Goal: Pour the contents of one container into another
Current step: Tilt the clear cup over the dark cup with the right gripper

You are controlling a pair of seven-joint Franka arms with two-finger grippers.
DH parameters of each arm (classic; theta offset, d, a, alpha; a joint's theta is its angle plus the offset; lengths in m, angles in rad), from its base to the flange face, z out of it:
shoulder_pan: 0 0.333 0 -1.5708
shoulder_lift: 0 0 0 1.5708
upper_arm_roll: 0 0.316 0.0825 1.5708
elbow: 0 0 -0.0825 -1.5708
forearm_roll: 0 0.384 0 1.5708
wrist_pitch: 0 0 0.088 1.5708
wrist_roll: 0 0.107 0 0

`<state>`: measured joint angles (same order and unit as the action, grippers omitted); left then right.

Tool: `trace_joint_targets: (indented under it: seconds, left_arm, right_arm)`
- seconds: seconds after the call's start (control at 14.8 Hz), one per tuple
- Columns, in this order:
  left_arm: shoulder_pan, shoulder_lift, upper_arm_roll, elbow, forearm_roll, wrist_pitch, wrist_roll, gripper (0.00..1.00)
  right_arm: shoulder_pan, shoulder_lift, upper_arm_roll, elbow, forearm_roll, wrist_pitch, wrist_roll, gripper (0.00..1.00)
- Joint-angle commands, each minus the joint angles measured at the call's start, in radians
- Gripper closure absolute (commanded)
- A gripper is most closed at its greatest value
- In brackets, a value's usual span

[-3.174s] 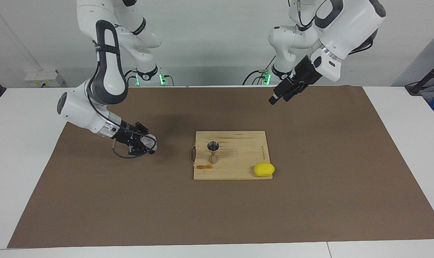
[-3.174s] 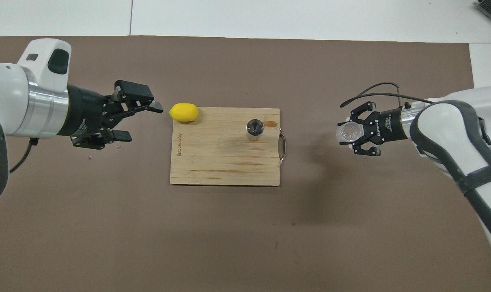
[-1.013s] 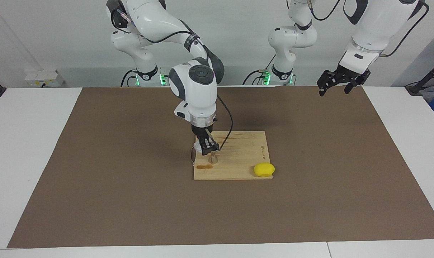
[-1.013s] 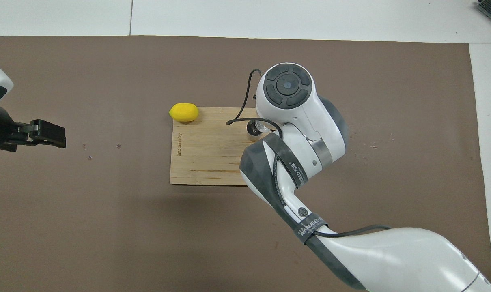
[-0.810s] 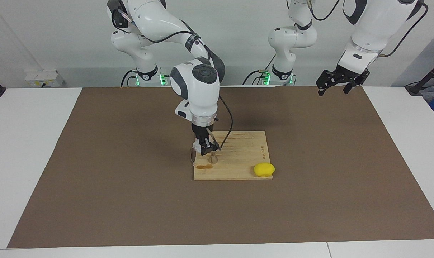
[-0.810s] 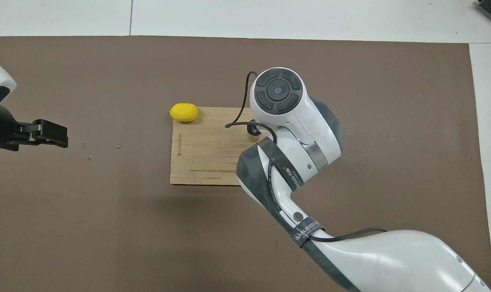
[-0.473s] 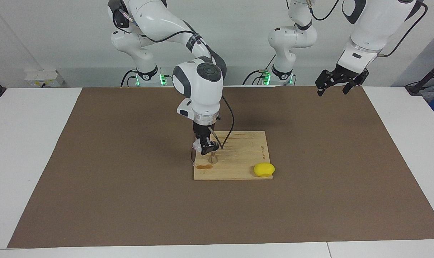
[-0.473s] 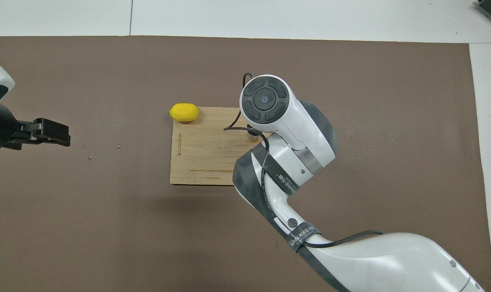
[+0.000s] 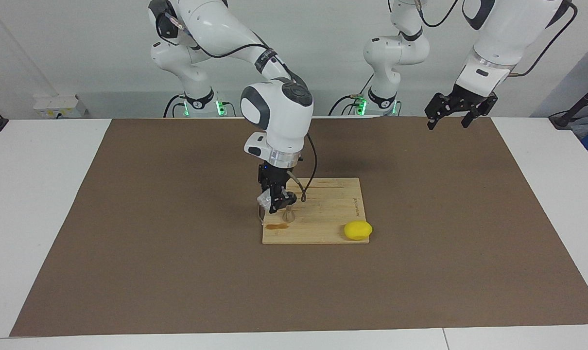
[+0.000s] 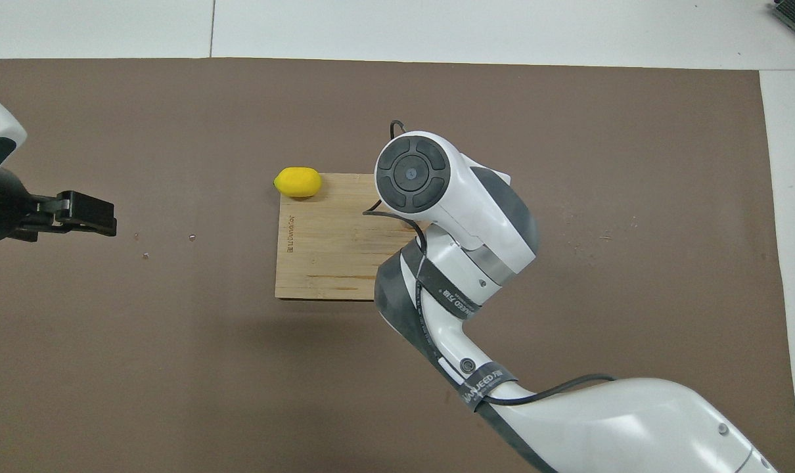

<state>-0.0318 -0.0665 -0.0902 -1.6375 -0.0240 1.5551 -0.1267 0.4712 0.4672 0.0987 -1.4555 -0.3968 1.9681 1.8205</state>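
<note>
My right gripper is shut on the small clear cup and holds it right by the top of the steel jigger. The jigger stands on the wooden cutting board; only its lower cone shows below the fingers. In the overhead view the right arm covers both cup and jigger. My left gripper is open and empty, raised over the mat's corner near the left arm's base; it also shows in the overhead view.
A yellow lemon lies at the board's corner farthest from the robots, toward the left arm's end; it also shows in the overhead view. The board lies on a brown mat. A brown stain marks the board beside the jigger.
My right arm carried the cup from the right arm's end of the mat to the jigger; lately its wrist leans more over the board. My left gripper pulled back.
</note>
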Motion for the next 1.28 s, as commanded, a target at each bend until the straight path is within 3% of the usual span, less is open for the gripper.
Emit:
trace_joint_targets:
  seconds: [0.0, 0.68, 1.22]
  left_arm:
    - [0.016, -0.021, 0.003, -0.015, -0.011, -0.001, 0.004, 0.0]
    - [0.016, -0.021, 0.003, -0.015, -0.01, -0.003, 0.004, 0.0]
    - [0.015, -0.021, 0.003, -0.015, -0.011, -0.003, 0.004, 0.0]
  right_arm:
    - [0.004, 0.014, 0.001, 0.018, -0.033, 0.017, 0.023, 1.0]
    - [0.038, 0.027, 0.001, 0.0, -0.14, 0.025, 0.025, 1.0]
    - [0.035, 0.034, 0.004, 0.017, -0.122, 0.009, 0.023, 1.0]
